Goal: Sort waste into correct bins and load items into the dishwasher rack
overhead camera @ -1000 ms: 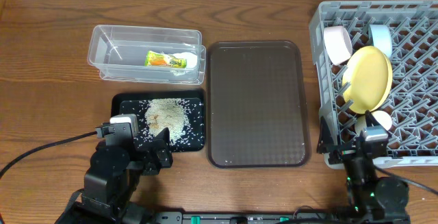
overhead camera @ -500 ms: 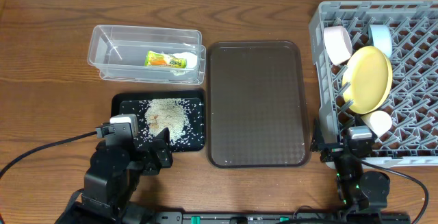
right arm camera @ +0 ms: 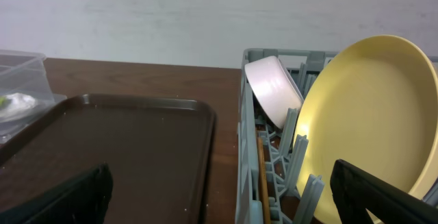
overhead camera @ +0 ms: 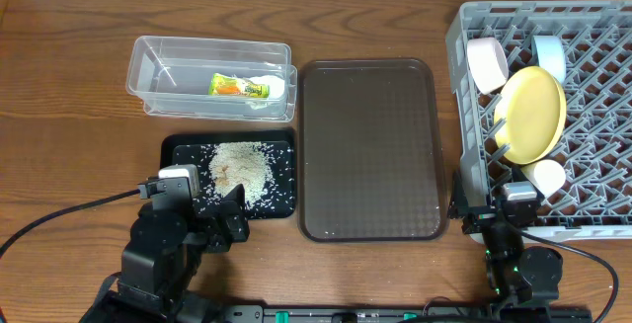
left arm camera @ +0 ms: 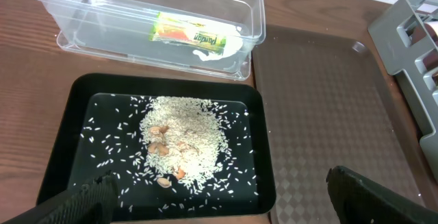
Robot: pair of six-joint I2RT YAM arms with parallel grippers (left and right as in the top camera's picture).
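The clear tub [overhead camera: 148, 66] holds the green-yellow wrapper [overhead camera: 239, 88] and the white tissue [overhead camera: 274, 88]; both also show in the left wrist view [left arm camera: 188, 37]. The black tray [overhead camera: 178, 152] holds loose rice [overhead camera: 240, 168]. The grey rack [overhead camera: 592, 27] holds the yellow plate [overhead camera: 531, 114], white bowl [overhead camera: 486, 63], light-blue bowl [overhead camera: 549, 56] and small white cup [overhead camera: 544, 176]. Chopsticks [right arm camera: 261, 176] lie along the rack's left wall. My left gripper [left arm camera: 222, 203] is open and empty over the black tray's near edge. My right gripper [right arm camera: 222, 200] is open and empty at the rack's front left corner.
The brown serving tray [overhead camera: 370, 150] lies between the black tray and the rack, with nothing on it. The rack's left wall [right arm camera: 246, 148] stands right in front of my right gripper. Both arms sit at the table's front edge.
My right gripper has moved down and slightly left at the rack's front; the white cup now shows whole in the rack. The left arm has not moved.
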